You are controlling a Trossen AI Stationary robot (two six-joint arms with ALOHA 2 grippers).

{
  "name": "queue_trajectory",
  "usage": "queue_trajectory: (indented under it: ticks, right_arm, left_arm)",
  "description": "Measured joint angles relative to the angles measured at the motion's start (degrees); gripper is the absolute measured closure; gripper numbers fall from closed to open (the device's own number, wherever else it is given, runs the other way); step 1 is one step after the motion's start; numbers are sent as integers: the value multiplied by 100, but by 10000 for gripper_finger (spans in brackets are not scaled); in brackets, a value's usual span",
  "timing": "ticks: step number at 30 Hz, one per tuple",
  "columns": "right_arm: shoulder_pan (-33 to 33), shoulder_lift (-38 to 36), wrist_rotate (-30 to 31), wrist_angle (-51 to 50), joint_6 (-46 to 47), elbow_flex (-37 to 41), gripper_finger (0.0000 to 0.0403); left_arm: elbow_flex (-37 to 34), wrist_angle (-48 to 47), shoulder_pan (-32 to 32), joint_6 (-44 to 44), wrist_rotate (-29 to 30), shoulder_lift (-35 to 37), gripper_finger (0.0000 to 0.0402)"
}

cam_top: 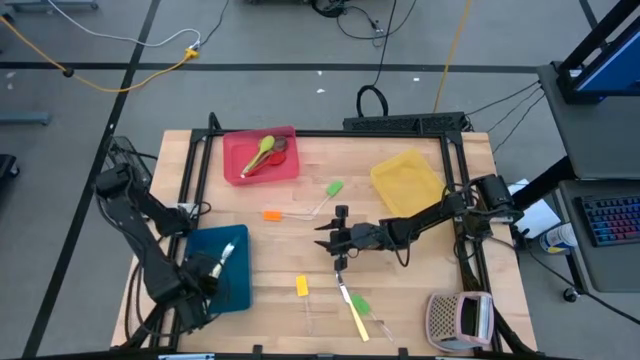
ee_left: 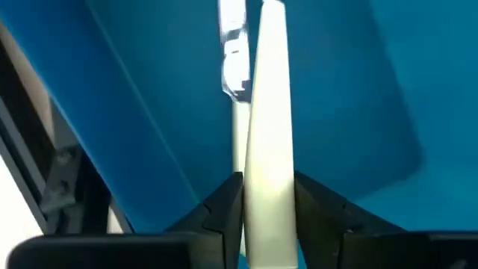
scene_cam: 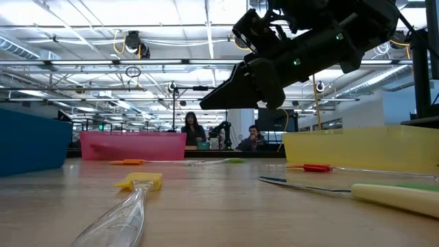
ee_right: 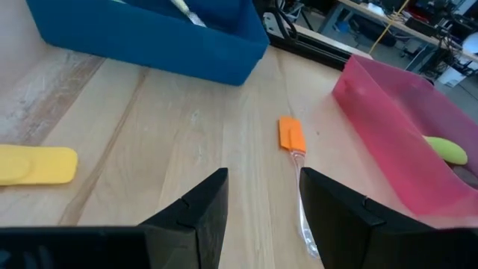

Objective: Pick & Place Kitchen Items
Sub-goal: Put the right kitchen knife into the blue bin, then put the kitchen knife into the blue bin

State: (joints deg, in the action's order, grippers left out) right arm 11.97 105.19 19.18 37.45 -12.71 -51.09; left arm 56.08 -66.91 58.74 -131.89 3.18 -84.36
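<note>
My left gripper is over the blue tray at the near left, shut on a cream-handled knife. My right gripper is open and empty above the middle of the table, and it shows high up in the low view. An orange spatula lies flat on the table ahead of it, and it also shows in the high view. A yellow spatula, a cream-handled knife and a green spatula lie flat on the table nearer the front edge. My left gripper pinches the knife's cream handle between its two fingers, which lie along the knife. The knife reaches forward out of the fingers over the blue tray's floor. Whether its far end rests on the tray, I cannot tell.
A red tray at the far side holds a green spoon and a darker one. A yellow tray stands far right, with a green spatula lying beside it. A perforated pinkish box stands near right. People sit in the room behind.
</note>
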Motion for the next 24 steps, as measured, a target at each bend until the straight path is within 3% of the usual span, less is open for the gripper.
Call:
queue_trajectory:
  ticks: [11, 18, 24]
  right_arm:
    - [2, 0, -2, 2, 8, 0, 246]
    - [2, 0, -3, 0, 6, 0, 246]
    - [2, 0, -4, 0, 6, 0, 249]
  left_arm:
    - [-650, 942, -52, -10, 52, 0, 289]
    - [-652, 1841, -310, 1247, 1412, 0, 275]
    - [-652, 2018, -692, 2142, 1643, 0, 261]
